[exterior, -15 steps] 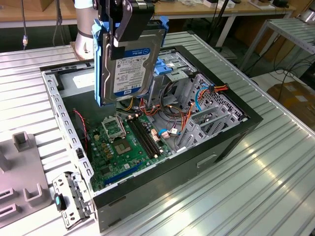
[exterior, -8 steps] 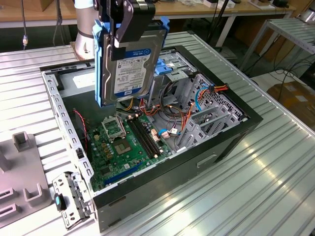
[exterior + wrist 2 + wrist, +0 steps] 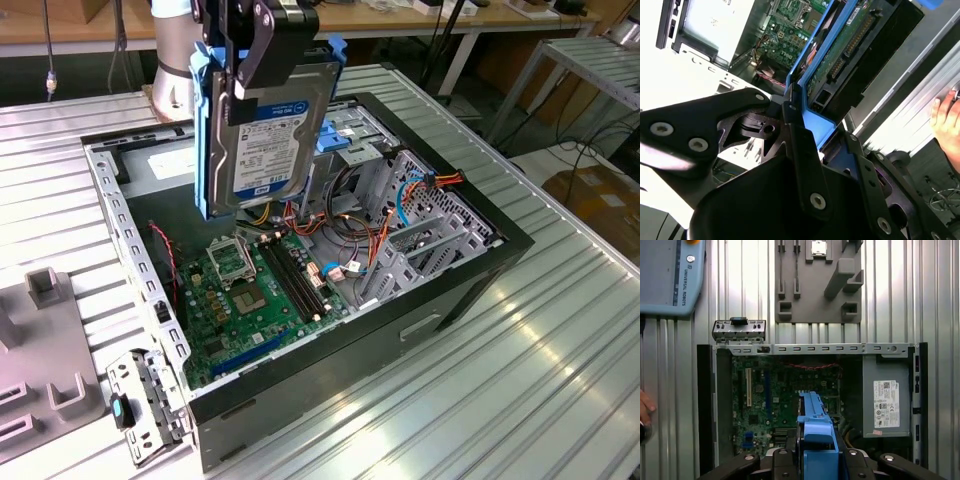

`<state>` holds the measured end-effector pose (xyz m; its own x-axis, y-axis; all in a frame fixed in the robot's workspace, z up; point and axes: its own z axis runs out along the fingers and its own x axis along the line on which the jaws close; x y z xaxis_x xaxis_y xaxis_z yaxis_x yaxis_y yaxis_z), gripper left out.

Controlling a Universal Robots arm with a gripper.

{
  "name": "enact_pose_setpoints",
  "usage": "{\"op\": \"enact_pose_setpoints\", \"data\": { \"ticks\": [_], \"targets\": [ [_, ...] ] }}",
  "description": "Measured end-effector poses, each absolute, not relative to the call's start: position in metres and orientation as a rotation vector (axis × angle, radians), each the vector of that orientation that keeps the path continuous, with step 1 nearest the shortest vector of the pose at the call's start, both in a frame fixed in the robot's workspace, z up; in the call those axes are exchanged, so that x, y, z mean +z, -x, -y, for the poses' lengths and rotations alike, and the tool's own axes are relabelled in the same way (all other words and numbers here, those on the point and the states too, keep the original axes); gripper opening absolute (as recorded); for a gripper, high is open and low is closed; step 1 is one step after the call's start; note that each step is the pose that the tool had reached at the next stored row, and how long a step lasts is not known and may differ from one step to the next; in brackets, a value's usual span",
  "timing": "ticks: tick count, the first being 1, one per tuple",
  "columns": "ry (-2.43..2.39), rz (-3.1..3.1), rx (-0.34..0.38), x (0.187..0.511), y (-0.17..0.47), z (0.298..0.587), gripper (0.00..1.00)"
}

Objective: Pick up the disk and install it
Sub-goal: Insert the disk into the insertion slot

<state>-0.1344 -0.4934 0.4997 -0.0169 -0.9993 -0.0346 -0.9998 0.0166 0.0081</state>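
Pincer closed on the disk, gripping its upper end at the upper centre of the exterior view. In the second wrist view the black fingers clamp the disk's end at its blue side rail. The disk hangs on edge, label face toward the camera and touching nothing below, above the open computer case. Beneath it lie the motherboard and a bundle of cables. The grey metal cage stands to the right of the disk in the frame, so the disk is judged lifted but not yet installed.

Hazards:
- The grip holds one end only, so a slip would likely drop the disk onto the motherboard.
- A tilted descent could catch a rail on the cables or on the cage edge and jam it.
- A person's hand rests on the surface and may be struck if the arm swings wide.
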Motion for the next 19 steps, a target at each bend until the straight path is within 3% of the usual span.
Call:
{"op": "enact_pose_setpoints", "data": {
  "ticks": [19],
  "targets": [
    [2.188,-2.227,0.047,0.500,0.118,0.514,0.37]
  ]
}}
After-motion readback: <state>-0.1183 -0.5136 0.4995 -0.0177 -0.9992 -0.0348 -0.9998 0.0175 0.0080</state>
